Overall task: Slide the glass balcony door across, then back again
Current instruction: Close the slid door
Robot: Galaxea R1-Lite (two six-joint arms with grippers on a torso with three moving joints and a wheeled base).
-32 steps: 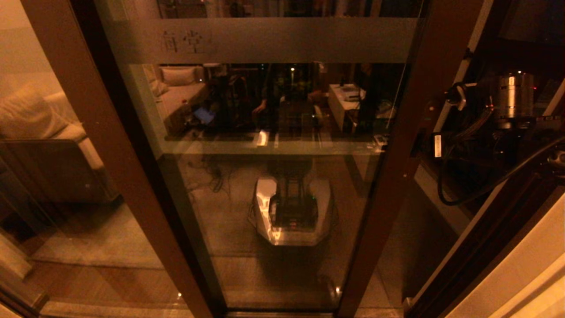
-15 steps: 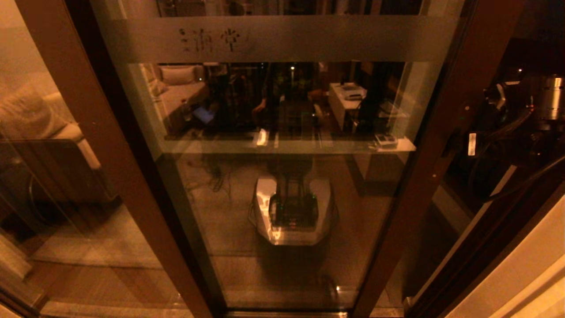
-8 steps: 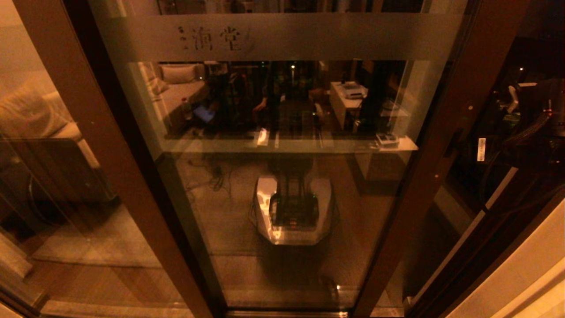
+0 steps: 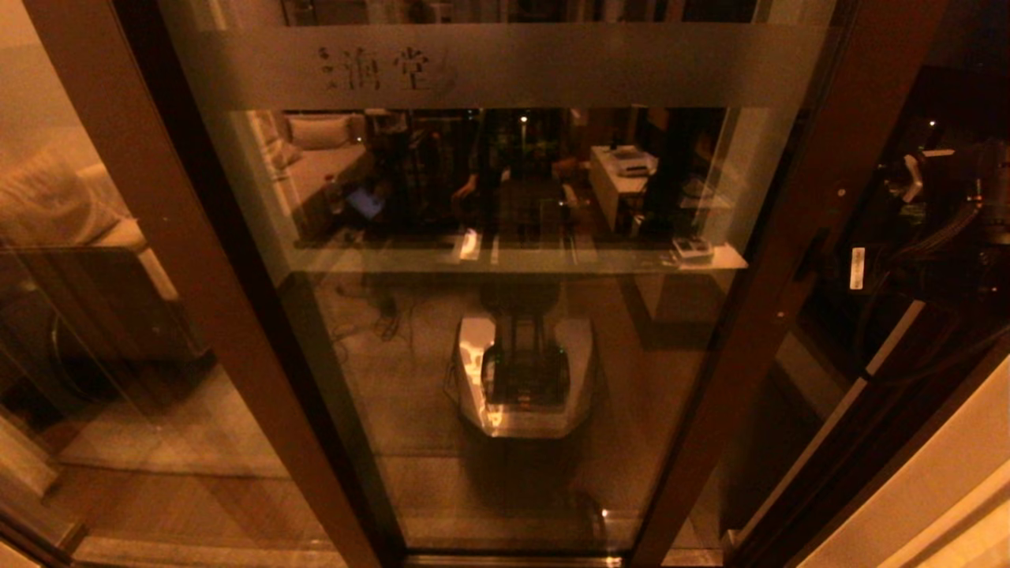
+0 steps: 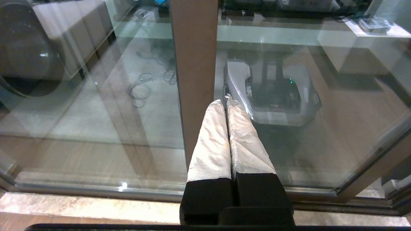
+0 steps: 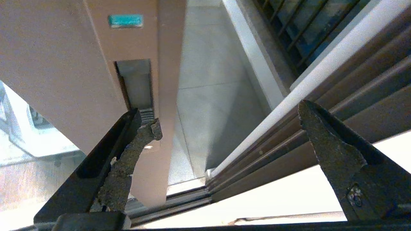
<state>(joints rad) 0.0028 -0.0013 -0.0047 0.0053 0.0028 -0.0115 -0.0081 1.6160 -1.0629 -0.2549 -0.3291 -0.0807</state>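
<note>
The glass balcony door (image 4: 505, 331) fills the head view, its frosted band with characters (image 4: 505, 67) near the top. Its brown right stile (image 4: 757, 315) carries a slim recessed handle (image 6: 135, 83). My right arm (image 4: 939, 205) reaches in beside that stile. In the right wrist view my right gripper (image 6: 228, 115) stands open; one finger (image 6: 128, 150) rests against the stile at the handle recess, the other finger (image 6: 327, 141) hangs free over the door frame. My left gripper (image 5: 224, 102) is shut with nothing in it, its taped fingers pointing at the glass beside a brown stile (image 5: 194, 64).
A narrow gap (image 6: 205, 106) onto the tiled balcony floor separates the door's stile from the grooved brown jamb and tracks (image 6: 289, 141). A brown-framed plain glass panel (image 4: 95, 331) stands at the left. The glass reflects my base (image 4: 525, 379). A stone sill (image 5: 96, 208) runs below.
The door has slid to the right with my right arm, narrowing the gap at the jamb; over the last half second it has hardly moved.
</note>
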